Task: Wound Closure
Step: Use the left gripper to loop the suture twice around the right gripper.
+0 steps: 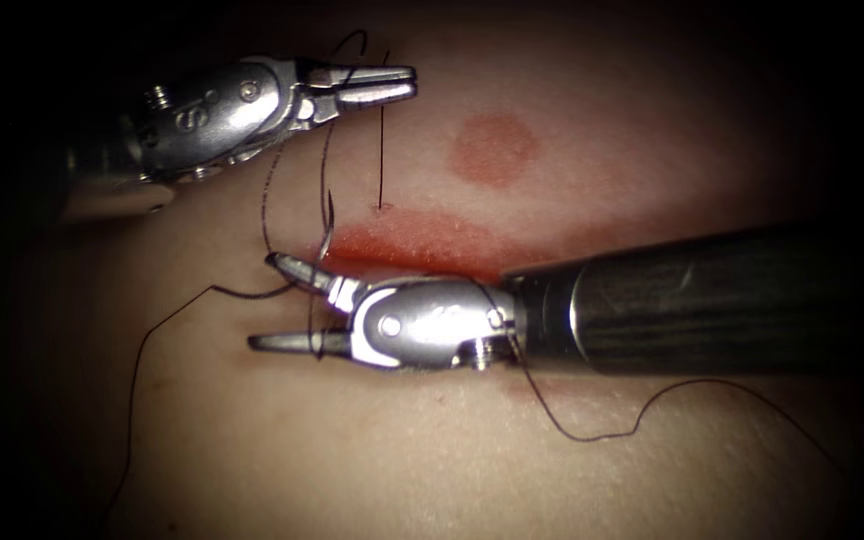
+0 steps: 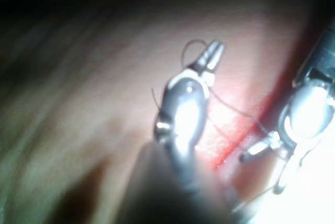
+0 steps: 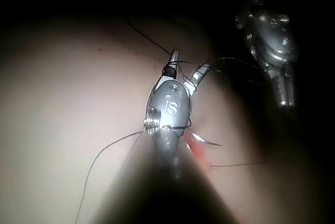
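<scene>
My left tool holds the thread; my right tool is spread wide and empty.

My left tool (image 1: 392,85), up at the left above the cut (image 1: 422,245), has its jaws closed on the thread (image 1: 381,140), which runs down to the loops around my right tool. My right tool (image 1: 267,300) gapes over the cut's left end, strands looping around it. The needle (image 1: 329,228) stands by its upper jaw; I cannot tell whether it is in the tissue.
</scene>
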{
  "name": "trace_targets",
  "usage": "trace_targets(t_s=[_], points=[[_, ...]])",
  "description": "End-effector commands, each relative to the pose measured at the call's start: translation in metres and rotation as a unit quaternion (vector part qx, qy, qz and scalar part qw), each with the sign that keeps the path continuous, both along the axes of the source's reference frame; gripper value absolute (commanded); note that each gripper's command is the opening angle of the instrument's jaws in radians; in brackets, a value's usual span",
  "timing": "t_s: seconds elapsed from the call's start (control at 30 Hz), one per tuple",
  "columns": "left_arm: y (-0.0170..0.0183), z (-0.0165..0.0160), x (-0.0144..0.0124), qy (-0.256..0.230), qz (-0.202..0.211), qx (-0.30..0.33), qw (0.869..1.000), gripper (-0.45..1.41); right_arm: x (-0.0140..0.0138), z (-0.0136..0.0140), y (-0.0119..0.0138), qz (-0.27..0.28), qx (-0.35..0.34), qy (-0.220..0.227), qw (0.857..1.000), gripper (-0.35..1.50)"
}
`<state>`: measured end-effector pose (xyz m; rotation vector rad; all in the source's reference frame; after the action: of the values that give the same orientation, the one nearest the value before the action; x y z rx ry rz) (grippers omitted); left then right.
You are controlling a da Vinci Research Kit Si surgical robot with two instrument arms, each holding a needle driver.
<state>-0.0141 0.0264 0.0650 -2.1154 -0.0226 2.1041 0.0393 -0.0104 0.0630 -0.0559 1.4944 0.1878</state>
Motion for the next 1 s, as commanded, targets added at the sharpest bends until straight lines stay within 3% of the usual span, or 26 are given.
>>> trace_targets(t_s=[0.03,0.23,0.43,1.0], points=[[0.0,0.0012,-0.0007,0.009,0.001,0.001,1.0,-0.35,0.0006,0.0003,-0.0005,-0.002,0.001,0.002,1.0,1.26],[-0.0001,0.0037,-0.0008,0.041,0.001,-0.003,0.999,-0.35,0.0004,-0.0004,-0.0007,-0.008,0.002,0.01,1.0,1.24],[-0.0012,0.008,0.001,0.081,-0.003,-0.003,0.997,-0.35,-0.001,-0.0016,-0.0005,-0.004,0.006,0.027,1.0,1.24],[-0.0027,0.0135,0.0,0.113,-0.006,0.01,0.993,-0.35,-0.0013,-0.0042,-0.0009,-0.007,0.01,0.057,0.998,1.24]])
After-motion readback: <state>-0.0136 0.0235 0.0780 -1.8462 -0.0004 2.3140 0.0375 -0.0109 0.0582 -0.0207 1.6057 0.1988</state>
